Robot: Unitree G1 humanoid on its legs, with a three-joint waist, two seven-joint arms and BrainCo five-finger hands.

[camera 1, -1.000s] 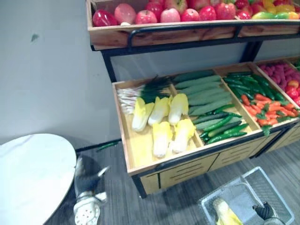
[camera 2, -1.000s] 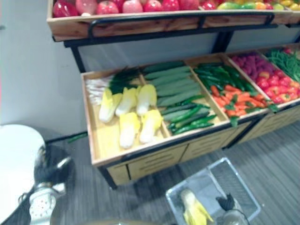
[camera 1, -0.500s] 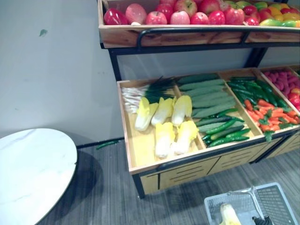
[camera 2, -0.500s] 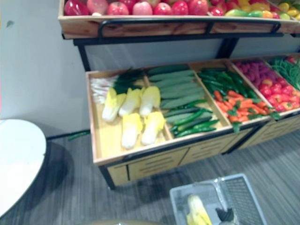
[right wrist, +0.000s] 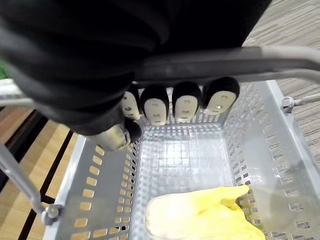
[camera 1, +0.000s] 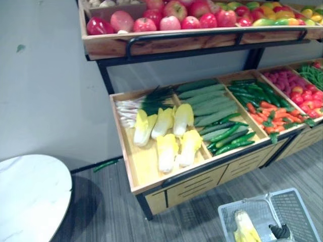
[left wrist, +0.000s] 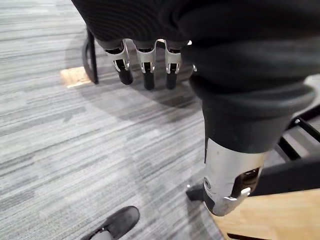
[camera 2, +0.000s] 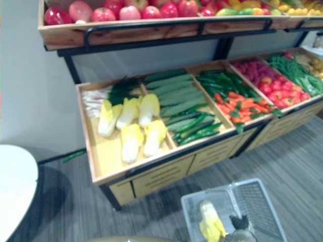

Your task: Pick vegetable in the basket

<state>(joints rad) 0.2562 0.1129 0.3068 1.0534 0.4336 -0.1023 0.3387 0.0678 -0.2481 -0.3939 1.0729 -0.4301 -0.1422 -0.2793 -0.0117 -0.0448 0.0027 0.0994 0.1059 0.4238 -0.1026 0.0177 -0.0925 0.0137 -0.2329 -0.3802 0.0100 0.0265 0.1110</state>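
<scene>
A grey plastic basket (camera 1: 298,214) hangs low in front of the stand, with a yellow-green napa cabbage (camera 1: 246,229) lying in it. My right hand (camera 1: 280,232) is shut on the basket's grey handle (right wrist: 225,62), its dark-tipped fingers (right wrist: 185,102) curled round the bar above the cabbage (right wrist: 200,217). More napa cabbages (camera 1: 166,136) lie in the stand's left wooden bin. My left hand (left wrist: 146,62) hangs over the grey floor, fingers straight and holding nothing.
The lower shelf also holds spring onions (camera 1: 136,103), cucumbers (camera 1: 212,103), and carrots (camera 1: 272,113). Apples (camera 1: 171,20) fill the upper shelf behind a black rail. A white round table (camera 1: 28,196) stands at the left.
The camera has shifted about. My left hand has dropped from the lower left of the eye views. The right hand has kept its hold on the basket handle.
</scene>
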